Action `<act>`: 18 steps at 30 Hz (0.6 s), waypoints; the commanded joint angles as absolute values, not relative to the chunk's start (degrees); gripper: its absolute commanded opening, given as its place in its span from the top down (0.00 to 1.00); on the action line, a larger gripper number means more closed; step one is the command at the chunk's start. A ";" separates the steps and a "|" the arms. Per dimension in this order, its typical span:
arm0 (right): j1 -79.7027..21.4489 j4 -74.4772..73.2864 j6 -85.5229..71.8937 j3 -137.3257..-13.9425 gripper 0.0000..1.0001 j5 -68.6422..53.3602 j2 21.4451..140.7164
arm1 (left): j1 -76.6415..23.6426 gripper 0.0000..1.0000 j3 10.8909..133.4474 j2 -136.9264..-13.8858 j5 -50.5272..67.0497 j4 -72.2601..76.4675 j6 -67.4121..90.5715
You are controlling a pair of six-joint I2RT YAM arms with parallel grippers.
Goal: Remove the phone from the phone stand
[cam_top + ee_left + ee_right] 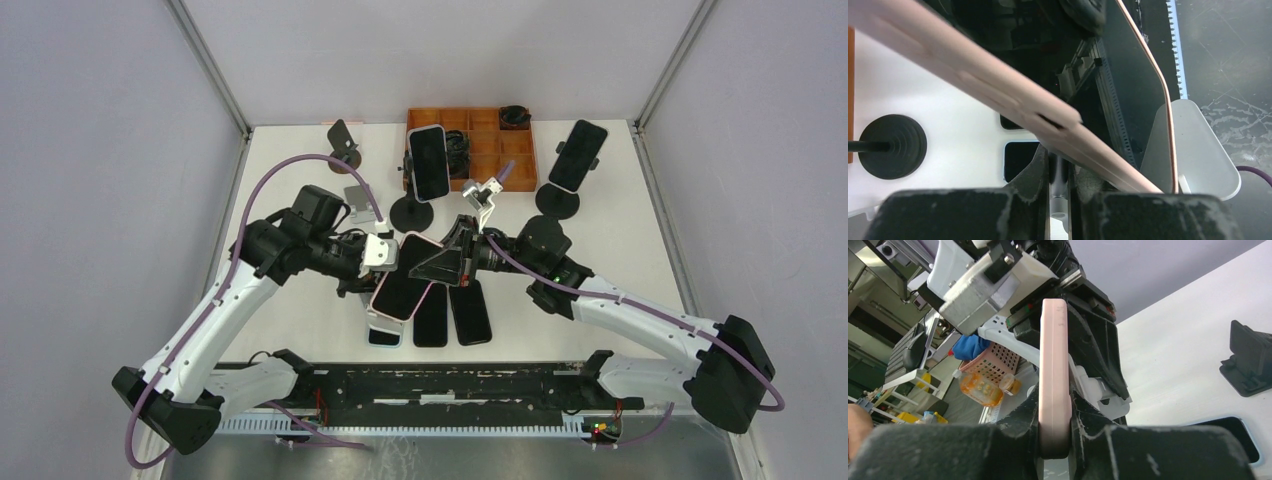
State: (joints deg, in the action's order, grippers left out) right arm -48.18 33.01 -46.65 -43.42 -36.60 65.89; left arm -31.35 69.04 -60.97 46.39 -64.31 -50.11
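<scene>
Six phones in all. One pink-cased phone (403, 277) is on a white stand, held between the two grippers. The left gripper (380, 262) is closed on the stand and the right gripper (437, 268) is clamped on the phone's edge. Just under them, towards the arm bases, three phones lie flat – (384, 336), (431, 318), (470, 312). Beyond the grippers two more phones sit on stands – (429, 162), (579, 155) – with two bare stands (344, 138), (359, 200) beyond the left gripper.

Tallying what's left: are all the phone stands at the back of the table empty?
No: a white-edged phone sits on the middle stand in front of the orange tray, and a black phone on the right stand.
</scene>
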 commanded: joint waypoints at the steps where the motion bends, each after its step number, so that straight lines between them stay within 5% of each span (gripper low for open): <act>1: -44.73 34.69 -46.70 -47.93 0.86 -33.47 63.43 | -31.82 0.98 70.81 -59.24 49.44 -65.83 -52.77; 7: -36.94 25.91 -45.87 -48.62 0.96 -39.56 56.56 | -31.82 0.98 69.31 -58.69 46.40 -66.97 -56.58; 18: -27.21 -30.48 -18.09 -44.89 1.00 -32.17 53.98 | -31.82 0.98 68.45 -57.73 43.75 -67.26 -59.14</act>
